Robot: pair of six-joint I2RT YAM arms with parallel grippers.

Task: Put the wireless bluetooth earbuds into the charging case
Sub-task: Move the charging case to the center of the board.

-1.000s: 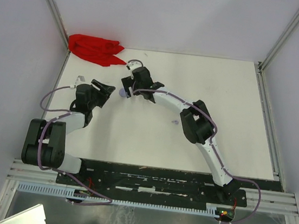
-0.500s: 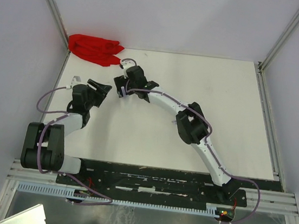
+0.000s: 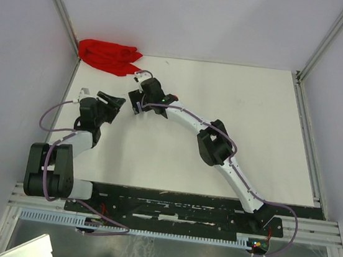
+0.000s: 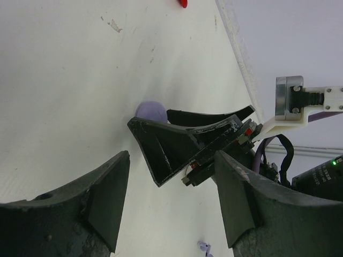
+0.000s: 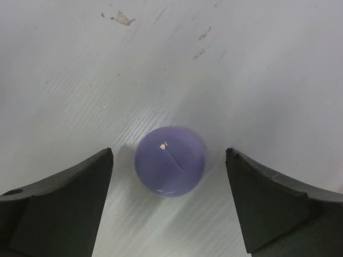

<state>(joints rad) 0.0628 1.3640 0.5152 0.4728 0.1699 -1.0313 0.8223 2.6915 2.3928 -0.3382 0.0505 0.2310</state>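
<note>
A round purple charging case (image 5: 170, 160) lies closed on the white table. My right gripper (image 5: 169, 152) is open and hangs over it, one finger on each side, neither touching it. In the top view the right gripper (image 3: 135, 101) hides the case. My left gripper (image 4: 171, 156) is open and empty, just left of the right one (image 3: 113, 101). Its camera looks at the right gripper's fingers (image 4: 182, 144), with the case (image 4: 151, 111) peeking out behind them. One tiny purple earbud (image 4: 203, 247) lies on the table at the bottom edge of the left wrist view.
A crumpled red cloth (image 3: 108, 57) lies in the table's far left corner. A bit of red (image 4: 183, 2) shows at the top edge of the left wrist view. The metal frame rail (image 4: 236, 48) runs along the table's edge.
My right arm has swung left and its open gripper now covers the purple case, which showed beside it a second ago. The left gripper has shifted slightly left.
</note>
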